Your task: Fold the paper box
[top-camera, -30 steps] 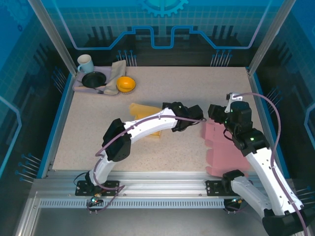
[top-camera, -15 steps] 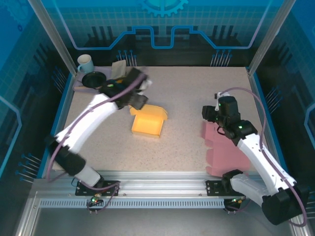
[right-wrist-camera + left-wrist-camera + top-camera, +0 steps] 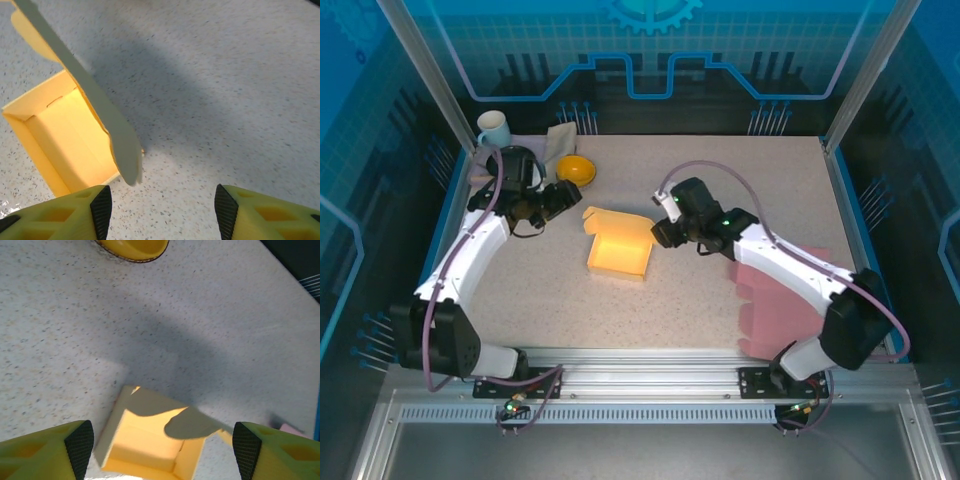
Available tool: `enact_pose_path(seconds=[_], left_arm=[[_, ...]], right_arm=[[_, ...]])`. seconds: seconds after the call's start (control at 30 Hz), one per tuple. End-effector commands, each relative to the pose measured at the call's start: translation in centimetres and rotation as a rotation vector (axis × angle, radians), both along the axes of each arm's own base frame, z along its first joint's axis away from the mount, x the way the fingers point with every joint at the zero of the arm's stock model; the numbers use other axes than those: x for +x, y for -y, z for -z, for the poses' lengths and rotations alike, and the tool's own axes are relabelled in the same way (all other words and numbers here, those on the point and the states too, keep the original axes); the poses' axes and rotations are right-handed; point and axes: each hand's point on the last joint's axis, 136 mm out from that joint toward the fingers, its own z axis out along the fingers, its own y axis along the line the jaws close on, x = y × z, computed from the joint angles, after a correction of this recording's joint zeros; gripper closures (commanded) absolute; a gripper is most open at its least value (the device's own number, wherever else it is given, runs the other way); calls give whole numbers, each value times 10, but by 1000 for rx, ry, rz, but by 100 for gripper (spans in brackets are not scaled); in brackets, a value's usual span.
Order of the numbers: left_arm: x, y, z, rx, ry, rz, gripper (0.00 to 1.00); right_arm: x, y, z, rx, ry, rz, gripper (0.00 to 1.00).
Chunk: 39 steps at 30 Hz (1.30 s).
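Yellow paper box (image 3: pixel 617 257) open, flap up; left end effector (image 3: pixel 162 444), right end effector (image 3: pixel 159 207) spread.

paper box (image 3: pixel 617 250) central, bowl (image 3: pixel 575 170) behind it; sheet (image 3: pixel 770 320) to its right

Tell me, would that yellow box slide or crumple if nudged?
Probably slides easily: the yellow box looks like thin, empty card on a smooth table, so likely light. Its walls probably flex under pressure. The raised lid flap is thin, so it likely bends.
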Motion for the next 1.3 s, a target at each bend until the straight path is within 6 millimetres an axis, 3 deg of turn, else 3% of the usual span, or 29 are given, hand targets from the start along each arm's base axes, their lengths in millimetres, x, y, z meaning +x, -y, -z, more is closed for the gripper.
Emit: enact_pose_path(seconds=[0.0, 0.37, 0.53, 0.73, 0.93, 1.07, 1.27], left_arm=[[16, 6, -3, -70, 30, -30, 23], [38, 12, 16, -91, -10, -27, 23], [40, 15, 21, -94, -18, -27, 23], [39, 16, 28, -98, -30, -28, 24], [40, 23, 32, -102, -36, -16, 24], [41, 30, 35, -96, -46, 1, 24], [41, 44, 44, -99, -67, 24, 25]], right_arm=[[2, -19, 5, -20, -14, -72, 41], [25, -37, 29, -42, -81, -37, 44], [24, -40, 39, -46, -117, -30, 48], [13, -30, 49, -79, -160, -24, 47], [4, -32, 53, 13, -205, -30, 49], [4, -35, 57, 23, -221, -26, 58], [13, -31, 55, 7, -204, 18, 80]])
